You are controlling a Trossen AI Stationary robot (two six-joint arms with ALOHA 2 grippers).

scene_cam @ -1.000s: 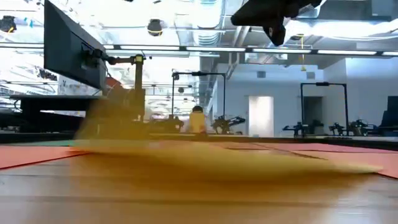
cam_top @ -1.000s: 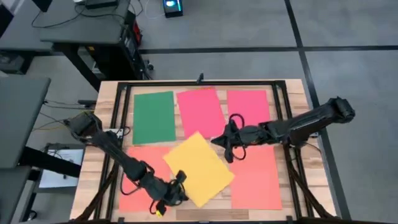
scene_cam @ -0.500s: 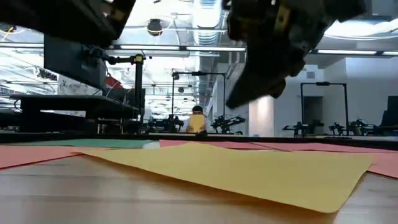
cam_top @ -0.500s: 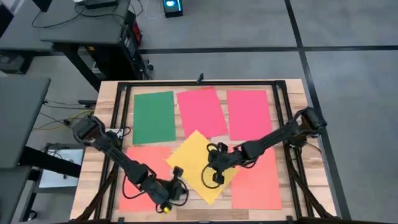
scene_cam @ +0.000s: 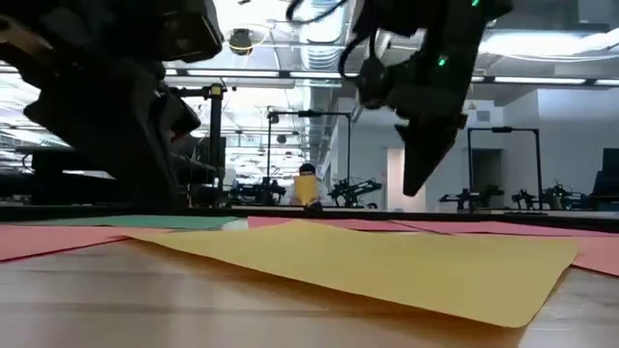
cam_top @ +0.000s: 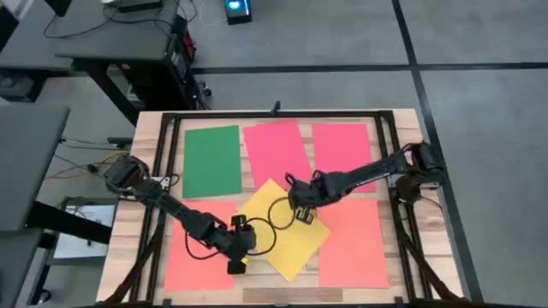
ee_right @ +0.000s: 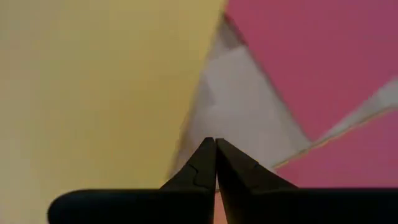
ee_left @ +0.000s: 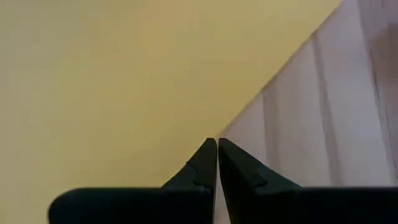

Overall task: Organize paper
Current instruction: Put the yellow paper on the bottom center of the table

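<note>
The left gripper [cam_top: 237,267] has its fingers [ee_left: 205,163] pressed together with nothing between them, tips poised right at the edge of the yellow sheet [cam_top: 279,229] where it meets bare wood. In the high view it sits at the sheet's near left edge, beside the orange sheet [cam_top: 199,244] at the table's front left, with its arm running back over that sheet to the left side of the table [cam_top: 145,141].

The right gripper [cam_top: 300,214] is likewise closed and empty; its tips [ee_right: 214,163] point at the yellow sheet's edge, next to a small wedge of bare table and the corner of a pink-red sheet [ee_right: 311,56]. In the high view it hovers over the yellow sheet's right part, its arm stretching to the table's right side.

The yellow sheet lies turned diagonally near the middle front of the table, out of line with the others. Its upper corner overlaps the lower edge of the middle pink-red sheet [cam_top: 276,152], and its sides reach over the orange sheets to its left and right [cam_top: 352,244]. Along the far row lie a green sheet [cam_top: 211,160], the middle pink-red one, slightly tilted, and another pink-red sheet [cam_top: 342,151], side by side. A black frame [cam_top: 274,113] borders the working area.

In the low view the yellow sheet [scene_cam: 387,266] fills the foreground, its near edge raised slightly off the wood, with both arms dark above it and a person [scene_cam: 307,187] far off in the room behind.
</note>
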